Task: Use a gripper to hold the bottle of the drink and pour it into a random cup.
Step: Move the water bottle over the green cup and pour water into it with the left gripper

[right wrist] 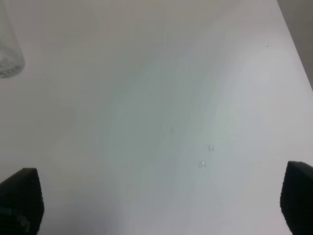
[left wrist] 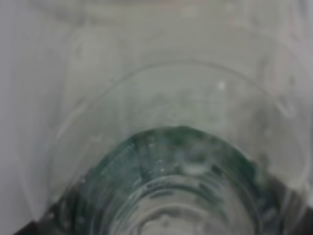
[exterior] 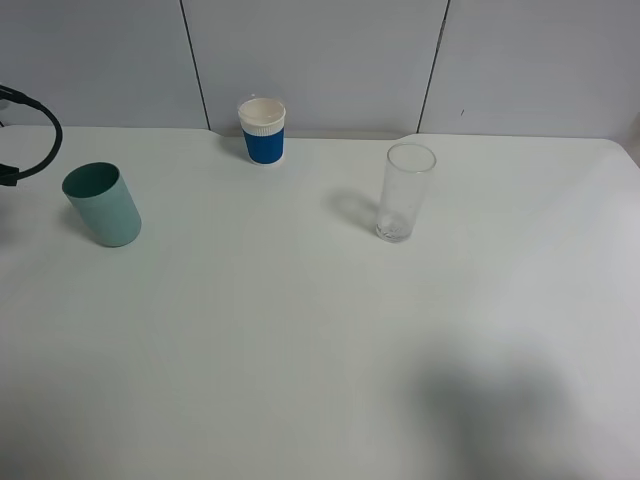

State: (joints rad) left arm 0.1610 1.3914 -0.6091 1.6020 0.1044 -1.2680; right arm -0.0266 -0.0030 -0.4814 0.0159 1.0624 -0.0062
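Our left gripper is clenched and is itself unseen. The bottle of the drink [left wrist: 181,161] fills its wrist view, blurred and close, so we judge it grasped, outside the high view. To pour well, we should carry it above the cup [exterior: 103,205], centre the mouth over the rim and tip slowly. The right gripper [right wrist: 159,198] hangs released. The white table [exterior: 300,350] also bears 1 paper cup [exterior: 264,131] and 1 glass [exterior: 405,192], well apart, before grey wall panels [exterior: 320,60].

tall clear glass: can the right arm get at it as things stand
Probably yes. The right gripper hangs open and empty over the table, and the tall clear glass stands upright in the open on that side, with nothing between them.
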